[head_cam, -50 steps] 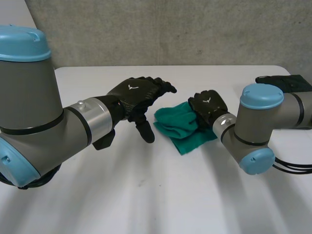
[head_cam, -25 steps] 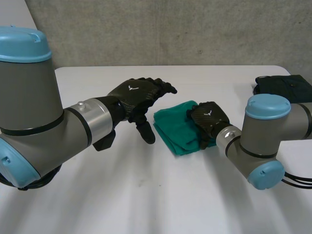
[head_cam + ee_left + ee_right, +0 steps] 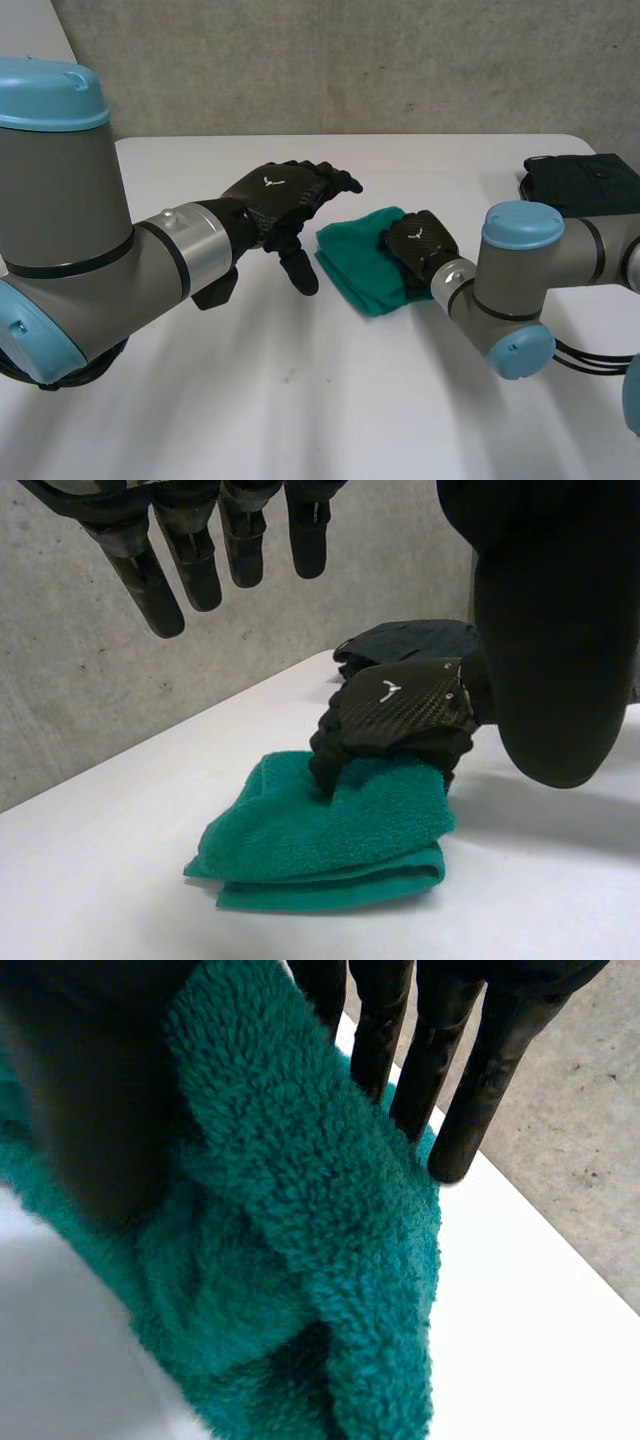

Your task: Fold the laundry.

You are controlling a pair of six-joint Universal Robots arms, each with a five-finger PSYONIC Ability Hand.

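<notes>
Logged a shift since one second earlier: right hand [image 3: 420, 245] drawn nearer across green towel [image 3: 358, 262], towel's loose near flap no longer spread on white table [image 3: 300, 400], bundle now more compact. Found towel folded in layers, lying flat on table right of centre, just beside left hand [image 3: 282, 192]. Observed right hand resting on top of towel toward its right edge, fingers [image 3: 440, 1070] straight against a raised ridge of pile, thumb on the ridge's other side: grasping towel in a pinch. Observed left hand held above table, clear of towel, fingers [image 3: 190, 550] relaxed and spread, holding nothing; position unchanged over the same interval. Noted dark folded cloth [image 3: 585, 180] at far right of table, well apart from towel.
</notes>
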